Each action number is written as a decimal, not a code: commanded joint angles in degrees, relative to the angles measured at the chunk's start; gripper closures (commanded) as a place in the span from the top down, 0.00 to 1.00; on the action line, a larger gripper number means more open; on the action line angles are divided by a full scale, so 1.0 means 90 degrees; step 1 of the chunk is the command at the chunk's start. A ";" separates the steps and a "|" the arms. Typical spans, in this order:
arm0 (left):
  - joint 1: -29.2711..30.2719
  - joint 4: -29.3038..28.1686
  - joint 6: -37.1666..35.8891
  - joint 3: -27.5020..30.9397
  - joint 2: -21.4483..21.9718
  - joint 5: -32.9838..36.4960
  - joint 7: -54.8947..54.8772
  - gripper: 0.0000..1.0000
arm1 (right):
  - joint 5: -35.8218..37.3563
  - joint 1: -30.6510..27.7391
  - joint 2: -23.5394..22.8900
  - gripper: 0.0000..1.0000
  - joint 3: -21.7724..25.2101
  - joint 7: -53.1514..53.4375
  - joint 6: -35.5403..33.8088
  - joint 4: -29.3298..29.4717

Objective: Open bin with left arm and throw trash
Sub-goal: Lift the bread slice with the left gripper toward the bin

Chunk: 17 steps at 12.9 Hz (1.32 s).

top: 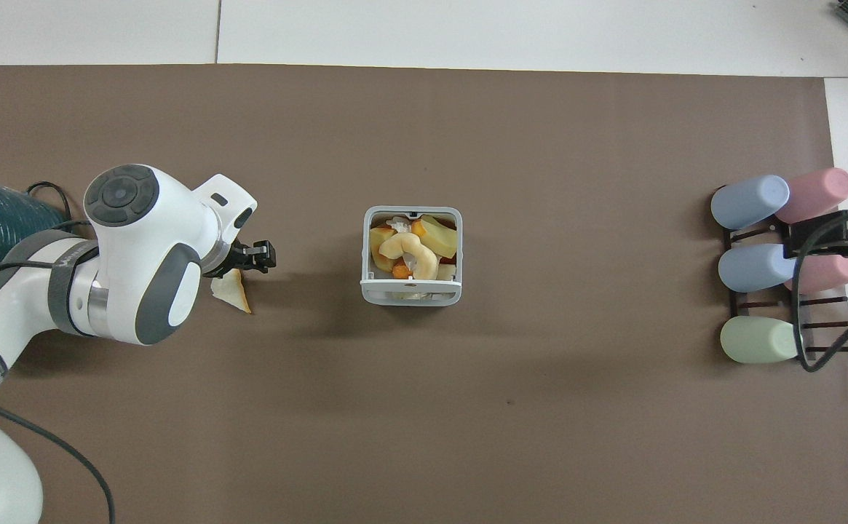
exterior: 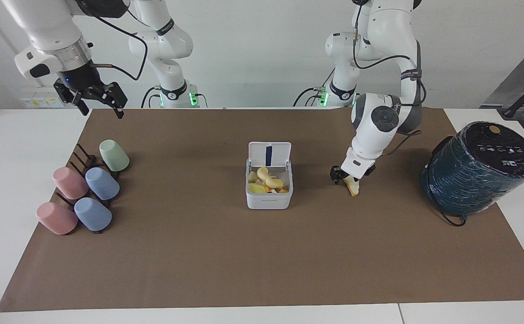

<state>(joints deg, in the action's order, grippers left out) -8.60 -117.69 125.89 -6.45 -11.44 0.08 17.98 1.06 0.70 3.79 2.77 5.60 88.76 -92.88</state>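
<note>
Five cups (exterior: 102,183), one open bin (exterior: 268,201)

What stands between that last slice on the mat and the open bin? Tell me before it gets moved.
Nothing visible. The cream slice lies on bare brown mat beside the bin, toward the left arm's end. The lid stands open. The left gripper is right at the slice.

White arms (exterior: 381,27), black cables
</note>
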 commanded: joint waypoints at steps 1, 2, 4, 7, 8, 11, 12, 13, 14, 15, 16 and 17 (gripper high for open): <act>0.0281 -0.0574 0.0599 -0.0035 0.0275 0.0157 -0.0269 0.75 | 0.0067 0.0001 -0.0050 1.00 -0.0025 -0.0085 -0.0087 0.0114; 0.0292 -0.0720 0.0776 -0.0035 0.0266 0.0147 -0.0347 0.75 | 0.0067 0.0010 -0.0040 1.00 -0.0025 -0.0085 -0.0087 0.0114; 0.0292 -0.1071 0.1370 -0.0035 0.0207 0.0147 -0.0348 0.75 | 0.0067 0.0010 -0.0031 1.00 -0.0025 -0.0075 -0.0087 0.0095; 0.0292 -0.1229 0.1529 -0.0035 0.0188 0.0147 -0.0328 0.57 | 0.0067 0.0010 -0.0021 1.00 -0.0025 -0.0075 -0.0077 0.0075; 0.0282 -0.1220 0.1481 -0.0035 0.0188 0.0147 -0.0299 0.39 | 0.0067 0.0010 -0.0021 1.00 -0.0025 -0.0075 -0.0067 0.0066; 0.0292 -0.0958 0.1257 -0.0035 0.0168 0.0147 -0.0299 0.00 | 0.0058 0.0010 -0.0011 1.00 -0.0025 -0.0075 -0.0077 0.0066; 0.0282 -0.0734 0.1024 -0.0035 0.0158 0.0147 -0.0299 0.00 | 0.0067 0.0010 -0.0011 1.00 -0.0025 -0.0075 -0.0087 0.0066; 0.0263 -0.0480 0.0751 -0.0035 0.0158 0.0147 -0.0279 0.00 | 0.0058 0.0010 -0.0011 1.00 -0.0025 -0.0085 -0.0077 0.0066; 0.0243 -0.0246 0.0497 -0.0035 0.0158 0.0147 -0.0270 0.00 | 0.0058 0.0010 -0.0011 1.00 -0.0025 -0.0085 -0.0087 0.0066; 0.0223 -0.0069 0.0301 -0.0035 0.0168 0.0147 -0.0250 0.00 | 0.0067 0.0010 -0.0011 1.00 -0.0025 -0.0085 -0.0087 0.0066; 0.0204 0.0145 0.0047 -0.0044 0.0178 0.0147 -0.0173 0.00 | 0.0058 0.0010 -0.0011 1.00 -0.0025 -0.0075 -0.0087 0.0066; 0.0165 0.0399 -0.0206 -0.0045 0.0168 0.0147 0.0002 0.00 | 0.0058 0.0010 -0.0011 1.00 -0.0025 -0.0085 -0.0087 0.0056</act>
<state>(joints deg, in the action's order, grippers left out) -6.47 -117.66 128.62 -6.88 -10.22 0.45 15.77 1.06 0.92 3.79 2.77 5.60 88.74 -92.87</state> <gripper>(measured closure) 0.670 0.000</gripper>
